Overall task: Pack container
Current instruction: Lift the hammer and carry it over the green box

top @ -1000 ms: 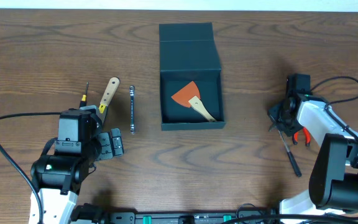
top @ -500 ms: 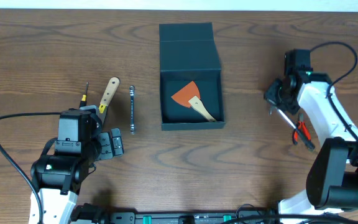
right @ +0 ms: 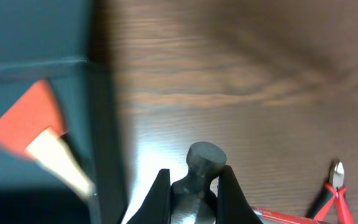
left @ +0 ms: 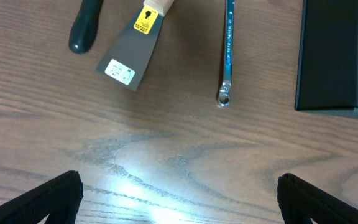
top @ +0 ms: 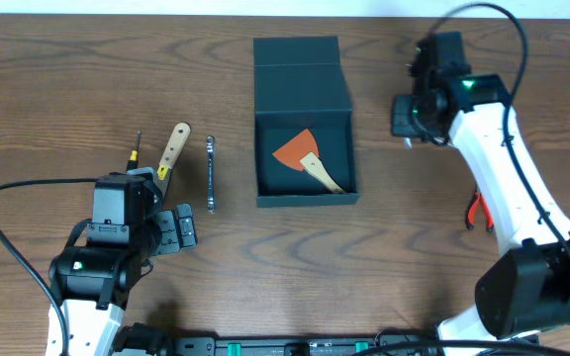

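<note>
The container [top: 302, 79] sits open at the middle of the table [top: 67, 69], its lid folded back to the far side, with an orange-bladed scraper [top: 306, 156] lying diagonally on its floor. The right gripper [right: 191, 186] hangs just right of the box beside the far right corner, its fingers pinched on the round end of a dark tool [right: 205, 155]. The rest of that tool is hidden, so its length and how it hangs cannot be told. That is the main risk. If the arm swings left toward the opening without enough height, the unseen lower part could catch the right wall and shove or tip the light cardboard box. A pinch so close to the tool's end may also let it pivot or slip out early, landing on the rim or outside. Dropped from too high, it could bounce off the scraper. The left gripper [left: 179, 180] rests near and left with its fingers spread wide and nothing between them — the putty knife [left: 132, 56], the wrench [left: 229, 50] and the screwdriver [left: 86, 28] lie beyond it, and the red-handled cutters [top: 478, 210] lie to the right, all unpacked.
</note>
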`<state>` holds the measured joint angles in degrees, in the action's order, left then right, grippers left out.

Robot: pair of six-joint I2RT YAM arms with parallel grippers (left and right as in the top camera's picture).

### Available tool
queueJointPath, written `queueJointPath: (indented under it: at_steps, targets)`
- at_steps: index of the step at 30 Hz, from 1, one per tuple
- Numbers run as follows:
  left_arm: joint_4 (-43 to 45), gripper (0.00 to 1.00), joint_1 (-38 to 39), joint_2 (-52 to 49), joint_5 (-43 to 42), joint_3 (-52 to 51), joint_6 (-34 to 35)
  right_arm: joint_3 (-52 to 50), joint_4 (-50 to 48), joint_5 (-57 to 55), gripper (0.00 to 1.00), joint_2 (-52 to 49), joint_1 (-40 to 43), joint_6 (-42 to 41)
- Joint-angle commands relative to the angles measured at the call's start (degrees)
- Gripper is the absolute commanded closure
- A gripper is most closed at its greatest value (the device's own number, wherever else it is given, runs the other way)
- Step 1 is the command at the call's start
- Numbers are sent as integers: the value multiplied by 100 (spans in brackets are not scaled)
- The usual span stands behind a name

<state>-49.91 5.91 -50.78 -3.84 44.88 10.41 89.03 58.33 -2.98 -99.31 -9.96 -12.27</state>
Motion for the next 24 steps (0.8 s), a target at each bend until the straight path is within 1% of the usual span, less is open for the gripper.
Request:
queueJointPath:
  at_steps: [1, 5, 8, 11, 17, 20, 24]
  targets:
    - [-17, 1, 28, -2, 87, 116, -92, 538, 238, 70, 99, 162, -461, 680]
    - [-20, 1, 28, -2, 87, 116, -92, 785, 372, 203, 99, 162, -1045, 1187]
    - [-20, 1, 28, -2, 87, 116, -92, 798, 352, 195, 99, 160, -1497, 1421]
    - [-20, 2, 28, -2, 87, 116, -92, 798, 269, 195, 99, 153, -1864, 1408]
    - [-26, 2, 28, -2, 85, 116, -92, 798, 17, 195, 99, 149, -2430, 1099]
    - [-46, 1, 28, -2, 85, 116, -92, 798, -4, 203, 99, 120, -2623, 1110]
    - [-46, 1, 28, -2, 87, 116, -92, 796, 20, 398, 99, 4, -2826, 1416]
